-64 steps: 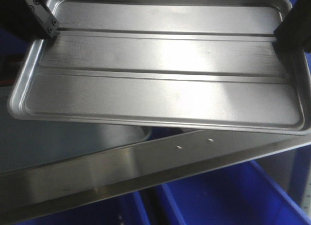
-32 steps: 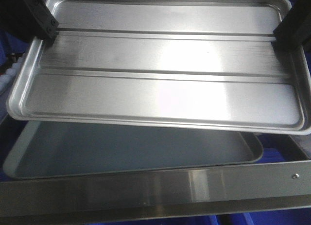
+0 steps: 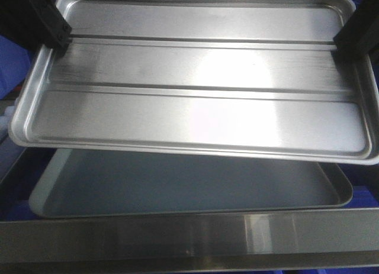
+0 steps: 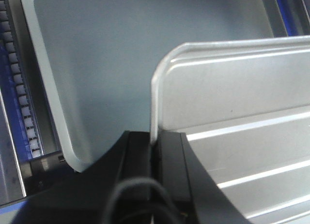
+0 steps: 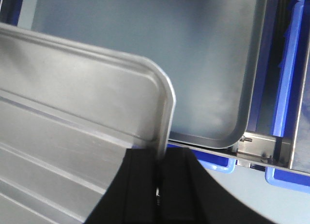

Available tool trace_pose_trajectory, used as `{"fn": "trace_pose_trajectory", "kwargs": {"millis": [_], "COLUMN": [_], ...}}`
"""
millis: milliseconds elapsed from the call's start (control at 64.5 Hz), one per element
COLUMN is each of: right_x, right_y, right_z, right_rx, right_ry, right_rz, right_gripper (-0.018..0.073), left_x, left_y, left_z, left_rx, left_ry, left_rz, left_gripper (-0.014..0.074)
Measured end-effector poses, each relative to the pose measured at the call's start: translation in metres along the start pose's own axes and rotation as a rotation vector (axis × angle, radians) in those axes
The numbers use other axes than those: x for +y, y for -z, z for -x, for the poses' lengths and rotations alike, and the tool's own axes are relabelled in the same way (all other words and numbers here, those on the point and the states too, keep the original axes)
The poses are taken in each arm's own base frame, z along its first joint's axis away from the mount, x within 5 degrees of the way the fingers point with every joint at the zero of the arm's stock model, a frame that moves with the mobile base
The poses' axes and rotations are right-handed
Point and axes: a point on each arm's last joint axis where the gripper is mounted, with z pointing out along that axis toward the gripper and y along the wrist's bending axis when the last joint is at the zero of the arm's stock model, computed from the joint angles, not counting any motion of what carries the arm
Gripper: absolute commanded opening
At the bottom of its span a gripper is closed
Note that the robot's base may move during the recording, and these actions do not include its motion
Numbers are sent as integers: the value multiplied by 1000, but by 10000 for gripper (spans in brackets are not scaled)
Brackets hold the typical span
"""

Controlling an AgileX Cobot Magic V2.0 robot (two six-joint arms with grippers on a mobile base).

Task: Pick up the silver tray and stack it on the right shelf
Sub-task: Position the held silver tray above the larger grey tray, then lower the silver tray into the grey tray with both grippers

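Plainly, in the front view, the silver tray (image 3: 195, 73) hung in the air between my hands. My left fingers (image 3: 50, 25) were clenched on its left short rim and my right fingers (image 3: 358, 31) on its right. It hovered apart from a dull grey tray (image 3: 189, 182) lying below, on what I took to be the right shelf (image 3: 189, 235), just behind that shelf's crossbar. The near edge drooped slightly. If I lowered it like that, I judged the edge could strike the grey tray's rim first and twist the tray in my grip.

From the left wrist, my fingers (image 4: 172, 151) pinched only the thin upright rim. The grey tray sat underneath, with a rail of rollers (image 4: 19, 88) to the left. So narrow a hold could slip if the tray were knocked.

From the right wrist, my fingers (image 5: 143, 171) held the same kind of thin bite. The grey tray's corner showed beyond, with a blue bin (image 5: 286, 64) to its right. The two trays were not square to each other, so they might nest crookedly.

Against the earlier front pictures, the crossbar now ran level rather than slanted. The grey tray sat further right in view, while my hold looked unchanged.
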Motion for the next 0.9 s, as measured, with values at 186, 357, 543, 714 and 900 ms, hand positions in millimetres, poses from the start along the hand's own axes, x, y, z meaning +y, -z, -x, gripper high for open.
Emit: {"fn": "trace_pose_trajectory", "kwargs": {"millis": [186, 357, 543, 714, 900], "right_x": [0, 0, 0, 0, 3], "right_y": [0, 0, 0, 0, 6], "right_z": [0, 0, 0, 0, 8], "right_rx": [0, 0, 0, 0, 1], "right_ry": [0, 0, 0, 0, -1], "right_rz": [0, 0, 0, 0, -6], "right_gripper": [57, 57, 57, 57, 57], "left_x": [0, 0, 0, 0, -1], "left_y": [0, 0, 0, 0, 0], "left_z": [0, 0, 0, 0, 3], "left_rx": [0, 0, 0, 0, -15], "left_ry": [0, 0, 0, 0, -3], "left_rz": [0, 0, 0, 0, -5], "left_gripper": [-93, -93, -93, -93, -93]}}
